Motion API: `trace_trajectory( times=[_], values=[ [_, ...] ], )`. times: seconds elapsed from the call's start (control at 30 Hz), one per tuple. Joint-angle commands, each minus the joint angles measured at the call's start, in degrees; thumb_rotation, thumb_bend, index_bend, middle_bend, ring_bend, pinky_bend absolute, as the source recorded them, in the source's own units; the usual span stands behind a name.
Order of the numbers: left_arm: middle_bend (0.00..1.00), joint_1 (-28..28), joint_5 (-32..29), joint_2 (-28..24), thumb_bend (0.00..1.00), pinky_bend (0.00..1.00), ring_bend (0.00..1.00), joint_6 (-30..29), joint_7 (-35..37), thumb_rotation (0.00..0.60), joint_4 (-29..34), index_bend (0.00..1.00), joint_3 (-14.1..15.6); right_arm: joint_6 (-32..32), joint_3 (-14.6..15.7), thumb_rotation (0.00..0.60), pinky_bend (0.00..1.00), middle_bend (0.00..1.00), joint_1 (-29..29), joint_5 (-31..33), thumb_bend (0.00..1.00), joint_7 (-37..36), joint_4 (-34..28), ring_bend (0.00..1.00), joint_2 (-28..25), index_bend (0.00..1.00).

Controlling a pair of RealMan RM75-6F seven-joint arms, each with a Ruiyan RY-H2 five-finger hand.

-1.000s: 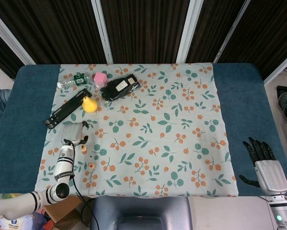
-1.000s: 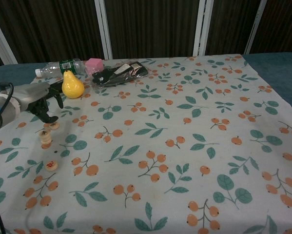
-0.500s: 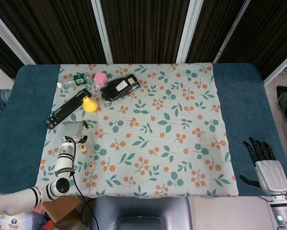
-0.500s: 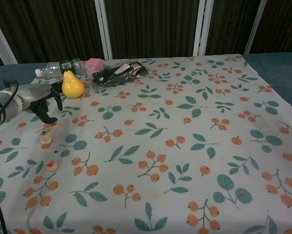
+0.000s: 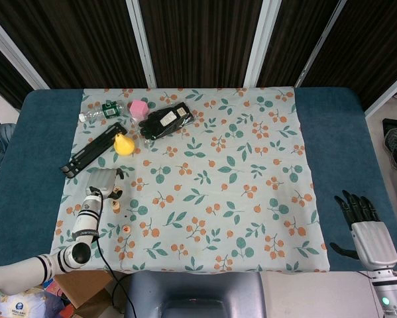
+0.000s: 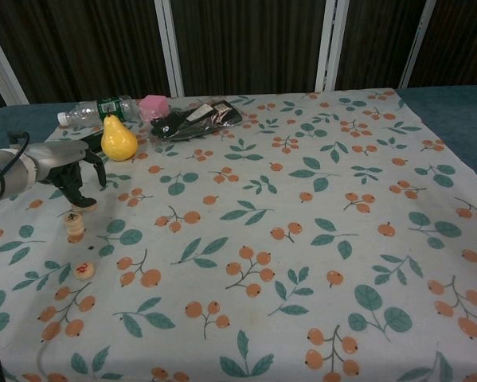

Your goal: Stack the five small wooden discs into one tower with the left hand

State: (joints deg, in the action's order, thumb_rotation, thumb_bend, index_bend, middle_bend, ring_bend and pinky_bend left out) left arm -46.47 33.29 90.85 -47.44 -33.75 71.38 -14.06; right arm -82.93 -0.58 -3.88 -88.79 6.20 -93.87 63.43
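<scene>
Stack of discs (image 6: 75, 225) stands upright near cloth's (image 6: 318, 199) left edge; one disc (image 6: 83, 270) lies flat nearby. My left hand (image 6: 69, 171), fingers curled downward, hovers behind; grasp unclear.

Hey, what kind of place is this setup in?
Likely a robot lab or test station: a padded blue table under a floral cloth, dark panelled backdrop, and assorted props like a yellow pear.

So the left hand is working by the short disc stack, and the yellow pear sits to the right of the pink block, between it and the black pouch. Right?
Not quite. The left hand is by the disc stack, but the yellow pear sits left of the pink block and nearer the camera, not between it and the black pouch. The chest view shows this.
</scene>
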Motion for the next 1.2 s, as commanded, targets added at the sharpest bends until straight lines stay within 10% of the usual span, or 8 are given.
trace_trajectory(
  times=[0.03, 1.2],
  values=[
    [1.00, -0.22, 0.25, -0.12, 0.33, 1.00, 1.00, 0.73, 0.80, 0.600, -0.86, 0.40, 0.55, 0.26, 0.07, 0.600, 0.00, 0.00, -0.11, 0.01, 0.08, 0.07, -0.02, 0.00, 0.00, 0.00],
    [1.00, -2.04, -1.52, 0.14, 0.33, 1.00, 1.00, 2.91, 3.69, 0.600, -3.97, 0.41, 4.01, 0.66, 0.27, 0.600, 0.00, 0.00, -0.35, 0.03, 0.08, 0.08, -0.13, 0.00, -0.08, 0.00]
  ],
)
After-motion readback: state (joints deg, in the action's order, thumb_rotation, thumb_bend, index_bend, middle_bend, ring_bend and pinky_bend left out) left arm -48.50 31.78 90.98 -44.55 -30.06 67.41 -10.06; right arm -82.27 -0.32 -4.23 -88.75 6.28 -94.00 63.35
